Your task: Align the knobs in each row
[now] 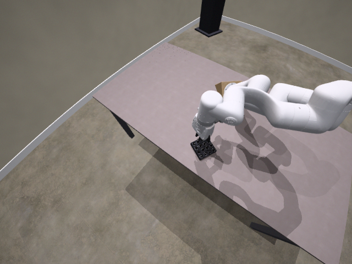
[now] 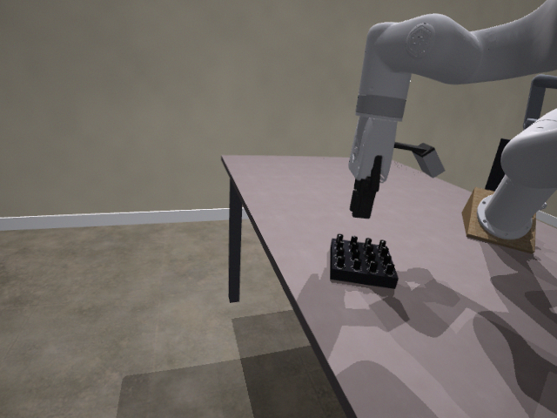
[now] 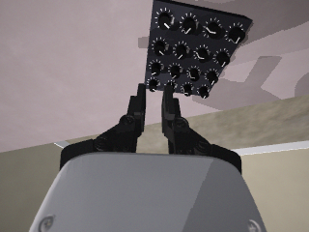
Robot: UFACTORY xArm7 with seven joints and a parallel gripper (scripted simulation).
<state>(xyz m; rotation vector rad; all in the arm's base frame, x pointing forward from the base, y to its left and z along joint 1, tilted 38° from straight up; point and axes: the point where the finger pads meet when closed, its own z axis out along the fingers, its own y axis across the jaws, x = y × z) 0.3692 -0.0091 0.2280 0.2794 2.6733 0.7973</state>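
Note:
The black knob box stands flat on the table with its knobs upright. My gripper is above the box, clear of the knobs. Its fingers stand a little apart with nothing between them. In the wrist view the box is beyond the fingertips, and one finger partly covers a knob in the closest line. White lines show on the farther knobs: the far left knob points down-right, and the knob beside it down-left. The printed names and the socket cannot be made out.
The box stands near one long edge of the pinkish table. The arm's base is on a wooden block away from that edge. Arm shadows lie on the table beside the box. A black pillar stands beyond the table.

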